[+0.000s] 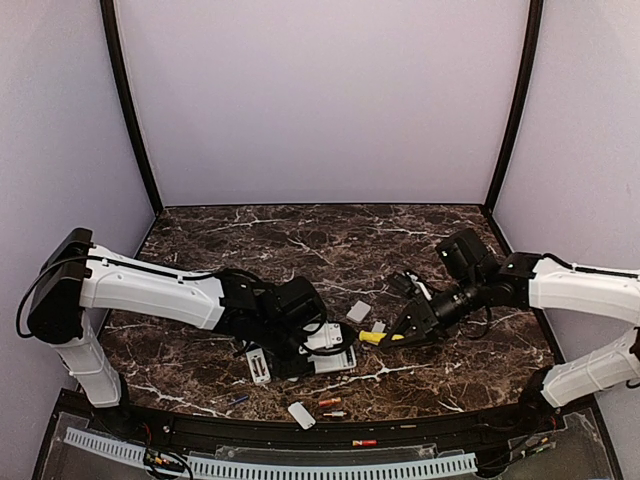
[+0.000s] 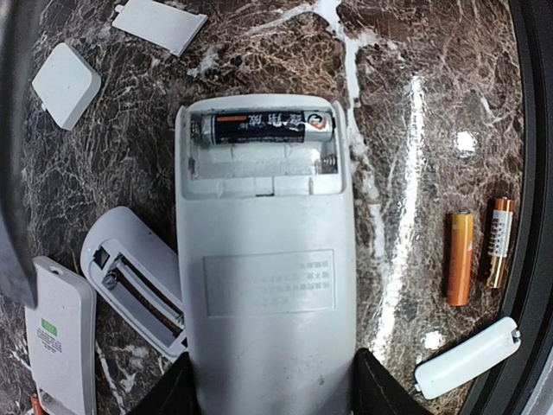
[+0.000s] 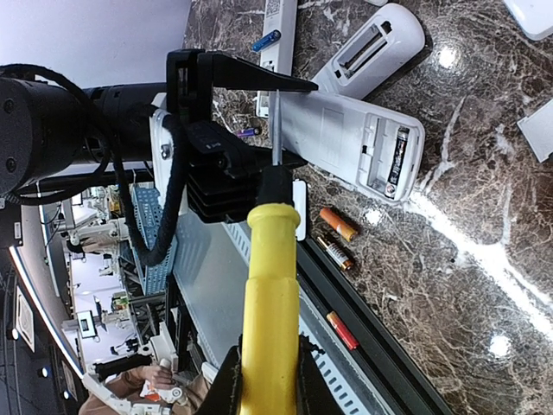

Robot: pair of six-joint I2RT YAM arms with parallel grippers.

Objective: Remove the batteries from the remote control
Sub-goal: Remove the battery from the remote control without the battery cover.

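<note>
My left gripper (image 2: 270,380) is shut on a grey remote (image 2: 263,285), back side up, lying on the marble table; both show in the top view, the gripper (image 1: 300,330) and the remote (image 1: 332,357). Its open compartment holds one dark battery (image 2: 263,128) in the far slot; the near slot is empty. An orange battery (image 2: 459,258) and a dark-gold battery (image 2: 498,242) lie loose in front of the remote. My right gripper (image 3: 270,380) is shut on a yellow-handled screwdriver (image 3: 270,294), held above the table right of the remote (image 3: 346,138), its shaft pointing at it without touching.
Two other white remotes (image 2: 134,277) (image 2: 60,337) lie left of the held one. White covers (image 2: 66,85) (image 2: 160,22) (image 2: 467,356) are scattered around. A blue battery (image 3: 266,40) lies further off. A red-orange battery (image 3: 342,330) rests on the front rail (image 1: 400,440).
</note>
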